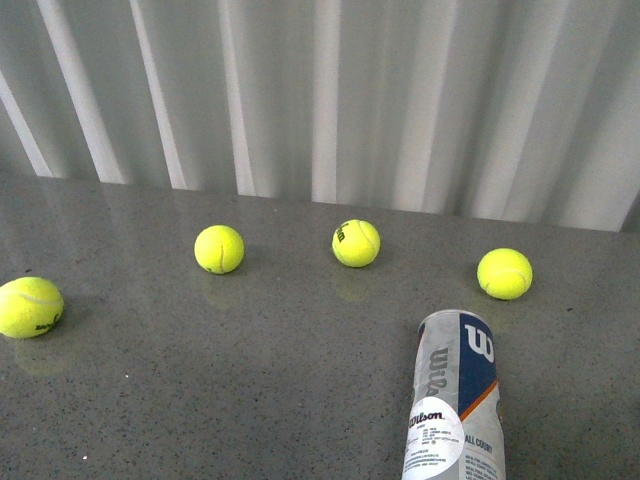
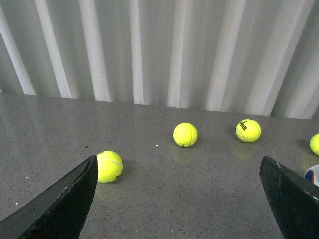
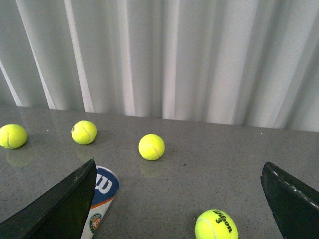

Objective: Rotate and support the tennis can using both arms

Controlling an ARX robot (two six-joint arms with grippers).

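The tennis can (image 1: 456,400) lies on its side on the grey table, at the front right in the front view, its far end pointing away from me; its near end is cut off by the frame edge. Neither arm shows in the front view. In the right wrist view the can (image 3: 101,199) sits partly behind one finger (image 3: 60,209) of my right gripper (image 3: 177,204), which is open with nothing between its fingers. My left gripper (image 2: 179,199) is open over bare table; only a sliver of the can (image 2: 313,175) shows at the frame edge.
Several yellow tennis balls lie loose on the grey table (image 1: 250,380): one at far left (image 1: 30,307), two mid-table (image 1: 219,249) (image 1: 356,243), one beyond the can (image 1: 504,273). A ball marked Wilson 3 (image 3: 216,225) lies beyond the right fingers. A white ribbed wall (image 1: 320,90) backs the table.
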